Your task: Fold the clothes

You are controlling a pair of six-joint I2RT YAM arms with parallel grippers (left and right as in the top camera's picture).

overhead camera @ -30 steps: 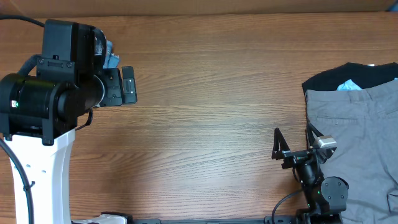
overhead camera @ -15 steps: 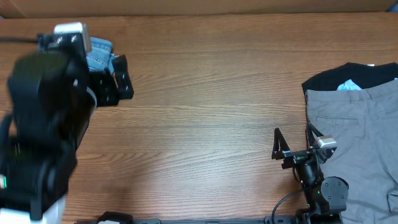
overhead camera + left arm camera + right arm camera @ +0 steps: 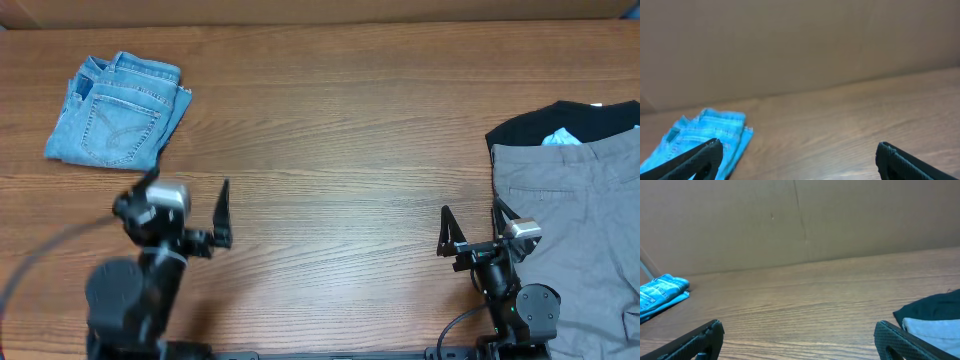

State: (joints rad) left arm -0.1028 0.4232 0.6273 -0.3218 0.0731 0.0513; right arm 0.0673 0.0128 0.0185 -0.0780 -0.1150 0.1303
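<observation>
Half a second ago the left arm loomed over the far left corner and hid most of the folded light-blue denim jeans (image 3: 118, 112). Now it has drawn back to the near edge, and the jeans lie uncovered on the brown wood-grain table (image 3: 330, 130). They form a compact, roughly square bundle, one stitched back pocket facing up, with darker seams and a slightly ragged right edge. The left hand (image 3: 185, 195) is blurred in the overhead view. The left wrist view shows its two black fingers spread wide with nothing between them and the jeans well ahead of them.

The right arm has not moved. Its hand (image 3: 470, 222) is also spread wide and empty, low over the table just left of the smooth grey woven trousers (image 3: 575, 230). The trousers lie flat at the right edge, waistband toward the far side. They overlap a matte black top (image 3: 560, 122), on which a small pale-blue patch shows.
</observation>
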